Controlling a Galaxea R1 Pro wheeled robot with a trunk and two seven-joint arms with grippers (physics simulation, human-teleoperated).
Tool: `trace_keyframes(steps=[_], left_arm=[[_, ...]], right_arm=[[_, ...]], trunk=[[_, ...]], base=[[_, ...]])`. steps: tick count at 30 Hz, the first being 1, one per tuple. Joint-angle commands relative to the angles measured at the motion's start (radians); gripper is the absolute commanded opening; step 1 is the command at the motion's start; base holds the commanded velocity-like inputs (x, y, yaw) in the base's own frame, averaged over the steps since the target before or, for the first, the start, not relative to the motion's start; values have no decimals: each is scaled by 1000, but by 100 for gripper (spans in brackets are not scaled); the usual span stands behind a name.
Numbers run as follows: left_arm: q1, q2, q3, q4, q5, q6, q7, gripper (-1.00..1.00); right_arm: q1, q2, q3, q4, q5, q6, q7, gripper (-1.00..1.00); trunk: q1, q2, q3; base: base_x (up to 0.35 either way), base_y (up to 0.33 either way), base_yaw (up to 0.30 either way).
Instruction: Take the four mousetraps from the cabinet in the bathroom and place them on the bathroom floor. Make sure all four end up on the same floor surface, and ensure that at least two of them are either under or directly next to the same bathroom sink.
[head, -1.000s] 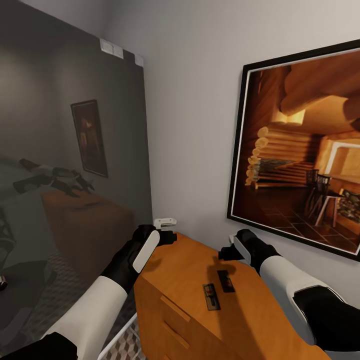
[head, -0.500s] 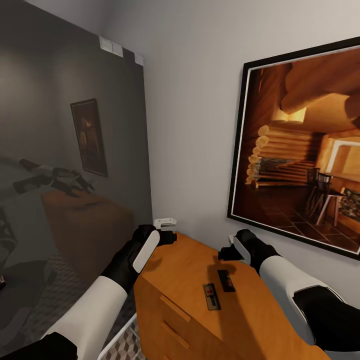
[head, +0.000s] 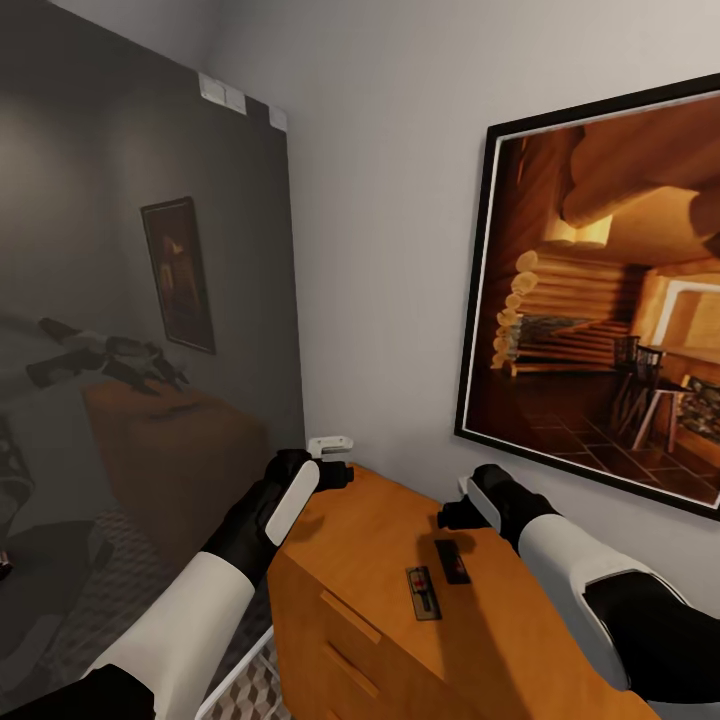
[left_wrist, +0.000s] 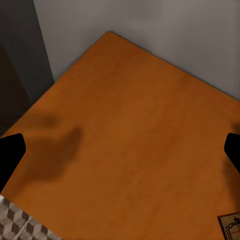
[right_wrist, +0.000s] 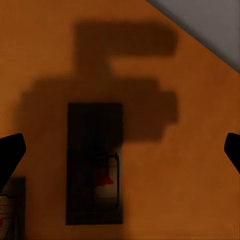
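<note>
Two small flat brown wooden mousetraps with thin wire and a red mark lie side by side on the flat top of the low orange-brown wooden cabinet (head: 400, 560): the nearer mousetrap (head: 422, 593) and, at its 1 o'clock and just beside it, the farther mousetrap (head: 452, 562). The right tool (head: 452, 513) hangs above the farther one, fingers spread wide and holding nothing; in the right wrist view that trap (right_wrist: 95, 162) lies in the tool's shadow between the two black fingertips. The left tool (head: 335, 472) hovers over the cabinet's far left corner, also wide open and empty.

Each trap looks light and stiff, a thin board lying flush on smooth wood, so it may slide instead of lifting. The likeliest hold is across the two long edges, clear of the wire.

The grey wall runs close at 12 o'clock, and the large framed picture of a log interior (head: 600, 300) hangs at 2 o'clock. The cabinet's left edge drops to the cube-patterned tiled floor (head: 240, 690) at 8 o'clock, where room is open
</note>
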Motion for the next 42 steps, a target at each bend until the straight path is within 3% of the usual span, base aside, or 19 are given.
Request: trace_keyframes(steps=[1,42], left_arm=[[0,0,-1,-1,10,1,10,100],[0,0,-3,-1,10,0,7,100]], right_arm=[[0,-1,8,-1,-10,4,-4,100],[0,0,8,2,-10,4,-5,100]], trunk=[[0,-1,0],[0,-1,0]], base=[[0,0,0],[-34,0,0]])
